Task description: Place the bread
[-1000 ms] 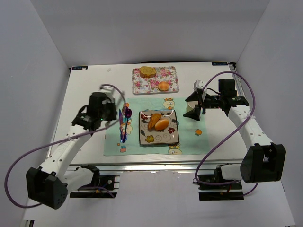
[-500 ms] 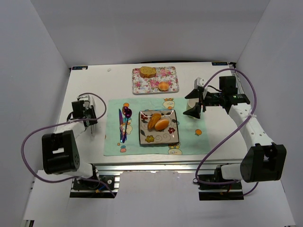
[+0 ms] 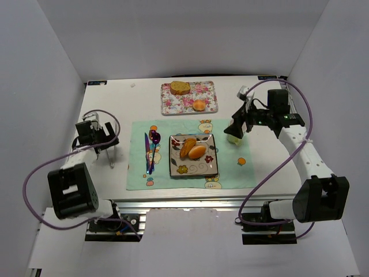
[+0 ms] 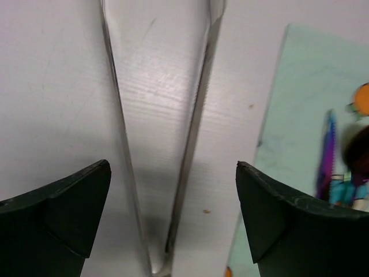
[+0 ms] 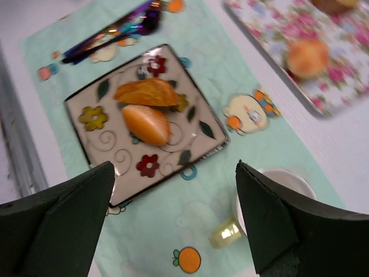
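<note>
Right gripper: fingers wide apart, nothing held, hovering over the green placemat at centre right of the overhead view. Its right-hand finger hides part of a white cup. A small yellowish thing sits against the cup; can't identify it.

Square patterned plate is upper left of centre in the right wrist view. It holds two bread rolls, touching each other and clear of both fingers.

Floral tray at top centre of the overhead view holds a bread slice at upper left and a round bun at lower right.

Purple cutlery lies just left of the plate, blurred in both wrist views.

Left gripper: fingers apart, nothing held, over the white table at the left of the overhead view. V-shaped metal strips run between the fingers, cut off at the top edge. It is well apart from all the bread.
</note>
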You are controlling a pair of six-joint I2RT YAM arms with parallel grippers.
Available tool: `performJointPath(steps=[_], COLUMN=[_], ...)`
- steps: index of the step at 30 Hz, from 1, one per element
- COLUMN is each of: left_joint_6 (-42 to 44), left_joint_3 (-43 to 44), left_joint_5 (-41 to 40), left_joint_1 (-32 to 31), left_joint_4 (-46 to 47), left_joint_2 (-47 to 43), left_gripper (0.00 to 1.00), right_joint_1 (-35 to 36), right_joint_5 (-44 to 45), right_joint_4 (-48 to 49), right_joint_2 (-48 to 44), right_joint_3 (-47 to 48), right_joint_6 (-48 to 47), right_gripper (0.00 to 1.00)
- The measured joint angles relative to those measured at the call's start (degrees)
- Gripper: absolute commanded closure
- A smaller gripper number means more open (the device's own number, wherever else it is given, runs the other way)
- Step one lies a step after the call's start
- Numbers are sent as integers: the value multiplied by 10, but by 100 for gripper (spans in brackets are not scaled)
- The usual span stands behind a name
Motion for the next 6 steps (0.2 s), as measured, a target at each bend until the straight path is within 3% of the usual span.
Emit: performJointPath(steps=[6], left_joint_6=[-93], left_joint_3=[-15], left_joint_5=[33], left_joint_1=[0], left_joint_4=[28], left_joint_2=[-155], left_gripper=[2], right_joint_1=[1], right_joint_5=[152], right_joint_4=[51], right_joint_2=[-3], right_joint_3=[31], right_joint_6=[145], right_gripper=[10])
